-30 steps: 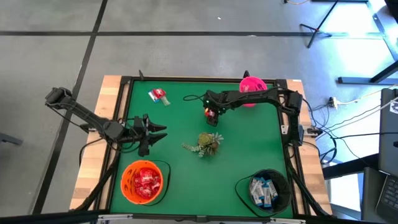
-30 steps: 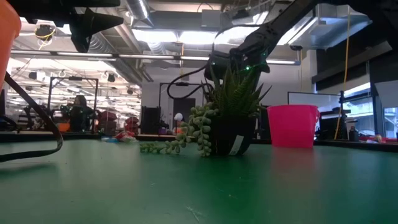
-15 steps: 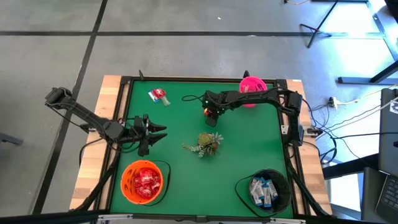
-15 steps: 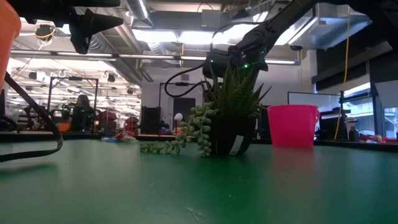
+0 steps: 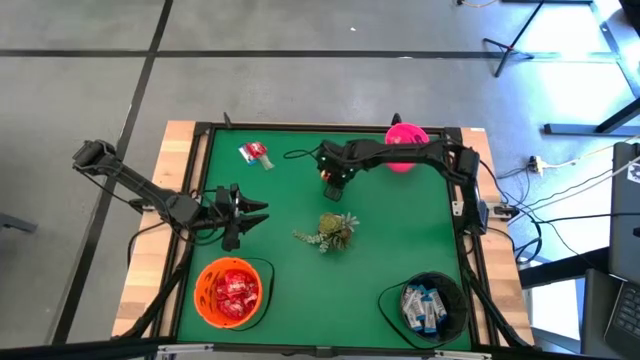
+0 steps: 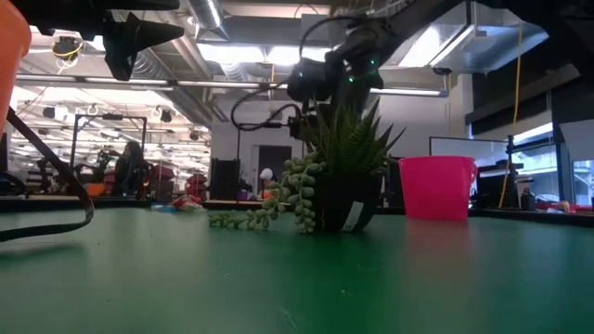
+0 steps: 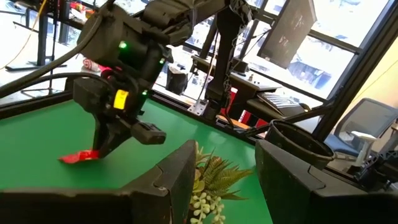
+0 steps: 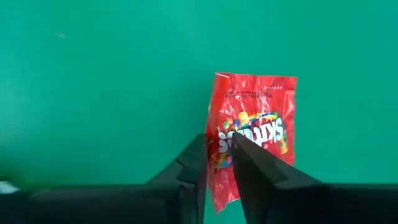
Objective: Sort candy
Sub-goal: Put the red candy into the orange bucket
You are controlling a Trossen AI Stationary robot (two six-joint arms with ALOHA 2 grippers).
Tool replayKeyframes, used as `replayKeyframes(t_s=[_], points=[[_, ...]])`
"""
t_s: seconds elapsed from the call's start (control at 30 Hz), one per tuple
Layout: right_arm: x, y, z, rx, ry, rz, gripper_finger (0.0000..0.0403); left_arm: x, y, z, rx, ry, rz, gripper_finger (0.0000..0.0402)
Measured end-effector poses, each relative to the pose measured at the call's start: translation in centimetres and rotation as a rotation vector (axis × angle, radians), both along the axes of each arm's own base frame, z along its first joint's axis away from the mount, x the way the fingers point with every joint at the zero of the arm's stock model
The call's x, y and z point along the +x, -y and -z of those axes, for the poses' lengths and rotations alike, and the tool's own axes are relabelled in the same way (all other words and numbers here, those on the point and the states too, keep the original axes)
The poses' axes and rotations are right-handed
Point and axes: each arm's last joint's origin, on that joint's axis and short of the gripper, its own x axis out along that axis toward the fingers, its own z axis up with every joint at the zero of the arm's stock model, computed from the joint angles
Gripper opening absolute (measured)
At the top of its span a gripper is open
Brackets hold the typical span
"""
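Red packet (image 8: 252, 140): pinched by its edge in right tool (image 8: 219, 163), lifted above the far surface (image 5: 290, 200).
Slip risk: thin grip, packet could drop.
Left tool (image 5: 245, 213): part open, empty, waiting.

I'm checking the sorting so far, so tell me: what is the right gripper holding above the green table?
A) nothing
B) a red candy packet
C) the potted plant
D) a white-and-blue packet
B: in the right wrist view the right gripper has its fingers pinched on a red candy packet that hangs over the green table; the left wrist view shows the same packet dangling from it.
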Motion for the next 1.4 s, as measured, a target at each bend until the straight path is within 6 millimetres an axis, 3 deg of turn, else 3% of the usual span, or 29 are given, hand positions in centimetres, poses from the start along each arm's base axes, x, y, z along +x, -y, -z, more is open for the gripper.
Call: replayKeyframes(t_s=[0.27,0.8,1.2,1.4], points=[[1.7,-2.2,-2.5,-0.017,0.063,-0.088,0.0006,0.0,0.0,0.5,0.025,-0.049,0.000,0.0156],[3.9,-5.8,-8.3,-0.052,0.198,-0.205,0.0001,1.3,0.3,3.3,0.119,-0.227,-0.119,0.0157],[4.6,-9.7,-12.0,0.001,0.293,-0.346,0.0000,2.1,-1.3,3.7,0.188,-0.282,-0.189,0.0253],[4.9,-11.3,-12.5,0.003,0.327,-0.385,0.0000,3.0,-2.1,2.9,0.200,-0.285,-0.148,0.0270]])
